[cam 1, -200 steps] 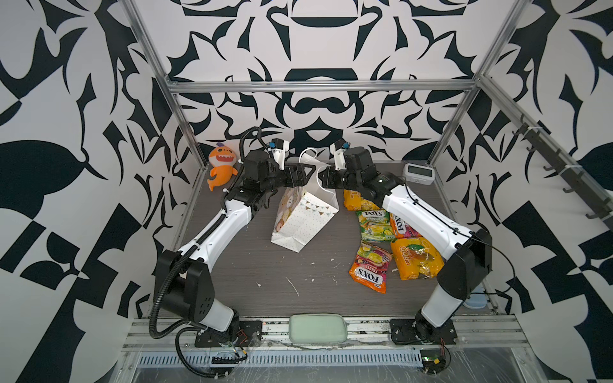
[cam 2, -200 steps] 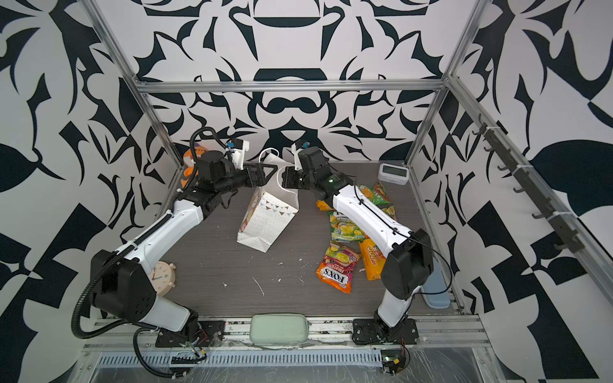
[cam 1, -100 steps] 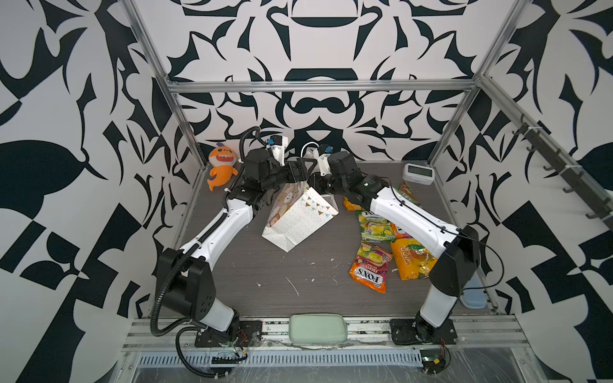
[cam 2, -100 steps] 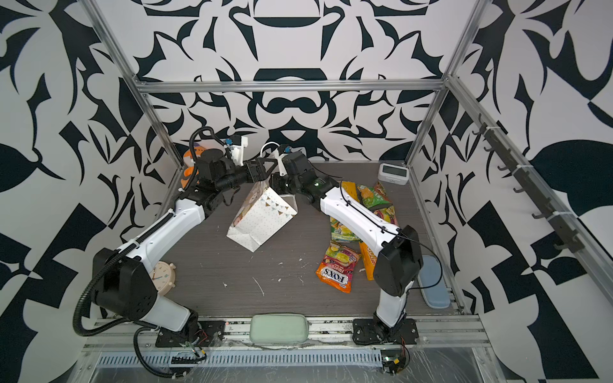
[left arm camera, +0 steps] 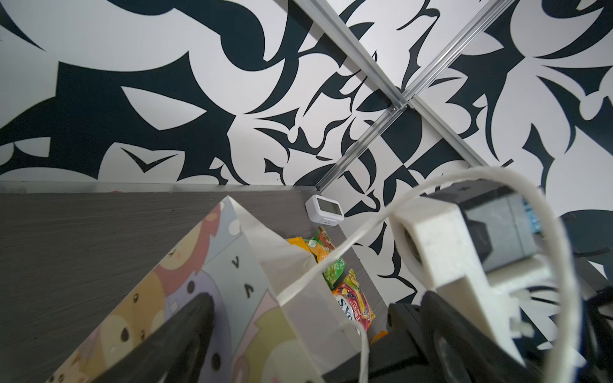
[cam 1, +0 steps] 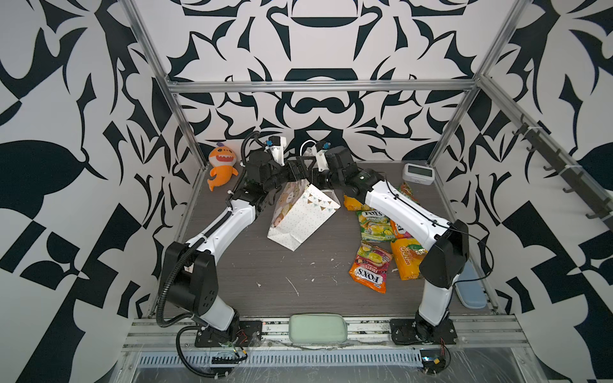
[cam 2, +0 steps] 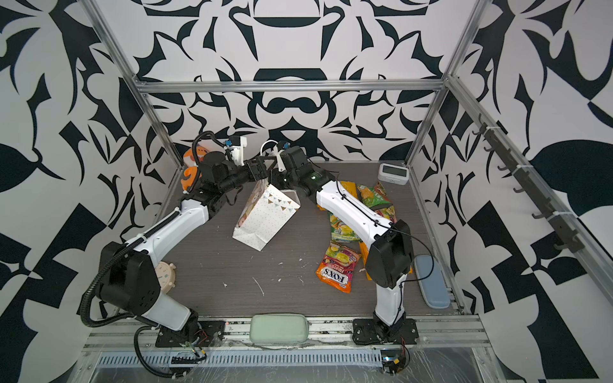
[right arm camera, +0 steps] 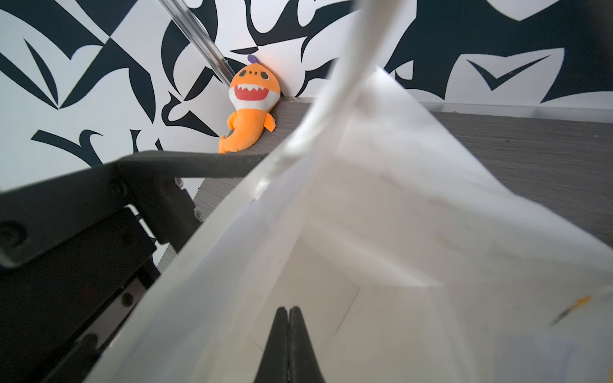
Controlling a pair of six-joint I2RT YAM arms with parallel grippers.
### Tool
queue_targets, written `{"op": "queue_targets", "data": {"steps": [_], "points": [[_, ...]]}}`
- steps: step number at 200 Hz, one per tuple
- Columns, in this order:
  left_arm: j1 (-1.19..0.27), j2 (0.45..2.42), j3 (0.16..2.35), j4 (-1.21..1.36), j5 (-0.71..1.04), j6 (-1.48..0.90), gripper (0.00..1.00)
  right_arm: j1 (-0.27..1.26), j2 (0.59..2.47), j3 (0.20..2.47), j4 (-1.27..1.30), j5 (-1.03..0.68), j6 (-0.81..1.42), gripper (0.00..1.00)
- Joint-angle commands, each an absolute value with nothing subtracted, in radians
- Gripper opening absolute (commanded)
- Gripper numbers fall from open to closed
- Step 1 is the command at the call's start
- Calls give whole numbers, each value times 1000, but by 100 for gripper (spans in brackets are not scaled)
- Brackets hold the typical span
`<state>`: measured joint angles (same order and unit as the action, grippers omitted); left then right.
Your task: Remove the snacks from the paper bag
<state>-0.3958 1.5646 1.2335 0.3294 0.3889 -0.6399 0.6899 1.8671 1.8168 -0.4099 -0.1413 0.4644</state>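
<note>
Roughly mid-table, nudged toward 12 o'clock, one bag (cam 1: 300, 217) leans tilted, with its mouth raised toward 12 to 1 o'clock and a bottom corner pointing to 6. Two arms meet over that mouth. Left claw (left arm camera: 305, 306) stands wide with the bag's rim between its jaws. One finger (left arm camera: 189, 328) crosses the printed face, but whether it touches the paper I cannot tell. Right claw (right arm camera: 288, 311) has its tips pressed together and sits inside the bag's white mouth. One cord handle (left arm camera: 335, 255) arcs over the right wrist's white camera block.

Six snacks (cam 1: 370, 267) lie out on the table from 2 to 4 o'clock, apart from the bag. They are yellow-orange, green and orange-red, and at least two read "FOX'S". Some are partly under the right arm.

One each of the rest:
- orange shark (cam 1: 221, 164) in the 11 o'clock corner
- white display clock (cam 1: 418, 173) at 1 o'clock
- blue case (cam 1: 470, 291) at 4 o'clock
- green pouch (cam 1: 317, 328) on the rail at 6 o'clock
- peach alarm clock (cam 2: 165, 273) at 8 o'clock, beside the left arm's base

Table (cam 1: 252, 265) is dark grey woodgrain, flecked with white scraps (cam 1: 293, 287). Walls (cam 1: 315, 39) on three sides carry a bold black-and-white pattern, framed by aluminium bars (cam 1: 318, 85).
</note>
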Motion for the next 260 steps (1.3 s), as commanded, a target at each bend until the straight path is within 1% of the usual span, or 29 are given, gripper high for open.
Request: {"op": "queue_targets", "data": {"steps": [1,17,35,55,64,66,70,86,118,133,146,172,187,201,235,260], "points": [[-439,1519,1213,431,429,-640,97,720,1875,1848,-450,-140,454,2],[-439,1491,1177,418,387,-600,94,709,1824,1827,-472,-109,438,8],[-437,1475,1173,344,354,-545,91,688,1753,1786,-473,-90,416,14],[-436,1461,1155,300,324,-497,86,663,1681,1747,-465,-106,394,21],[-434,1451,1140,293,308,-487,86,653,1654,1733,-464,-118,382,24],[-434,1450,1137,293,304,-486,83,651,1648,1731,-463,-119,378,24],[-433,1445,1129,293,299,-482,80,648,1635,1727,-467,-120,372,24],[-430,1430,1105,287,278,-464,77,637,1595,1712,-480,-121,334,28],[-416,1419,1086,274,263,-449,77,608,1516,1704,-514,-105,307,35],[-409,1414,1082,261,242,-443,77,579,1474,1677,-508,-111,347,44],[-408,1411,1075,262,234,-431,78,547,1453,1648,-509,-113,402,49],[-406,1414,1069,266,229,-419,79,492,1451,1573,-509,-152,499,51],[-406,1415,1068,268,229,-420,79,477,1451,1516,-490,-169,517,54],[-404,1416,1069,262,231,-417,80,466,1461,1470,-459,-224,528,54],[-403,1413,1073,256,234,-404,80,466,1497,1450,-400,-341,526,54],[-403,1417,1074,256,235,-406,81,466,1520,1452,-372,-375,540,54]]}}
